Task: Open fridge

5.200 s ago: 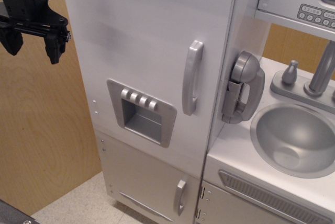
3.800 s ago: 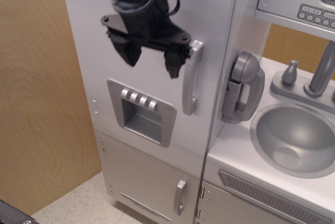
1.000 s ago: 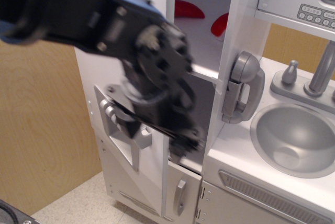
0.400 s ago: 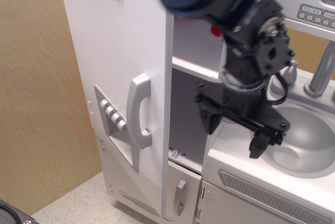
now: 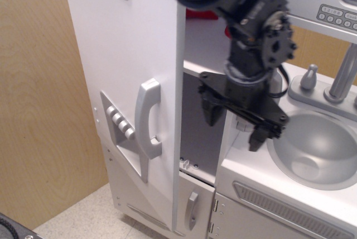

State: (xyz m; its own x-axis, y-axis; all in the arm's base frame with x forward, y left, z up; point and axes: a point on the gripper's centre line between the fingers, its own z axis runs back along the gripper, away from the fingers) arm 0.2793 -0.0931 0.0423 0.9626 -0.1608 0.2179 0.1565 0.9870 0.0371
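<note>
The silver-grey fridge door (image 5: 134, 43) stands swung open to the left, its front still in view. Its vertical silver handle (image 5: 148, 117) and the dispenser panel with buttons (image 5: 119, 127) face the camera. Inside, a white shelf (image 5: 203, 71) and a dark lower compartment (image 5: 198, 133) show, with something red (image 5: 202, 14) at the top. My black gripper (image 5: 234, 123) hangs open and empty in front of the fridge's right edge, apart from the handle and door.
A smaller lower door with a short handle (image 5: 192, 210) sits below. To the right is a grey sink basin (image 5: 318, 147) with a tap (image 5: 341, 74), a vent grille (image 5: 290, 208) and a keypad panel (image 5: 337, 15). A wooden wall (image 5: 39, 110) is on the left.
The closed fridge door has been pulled open to the left. My gripper let go of the handle, moved right toward the sink, and has now shifted slightly left and up.
</note>
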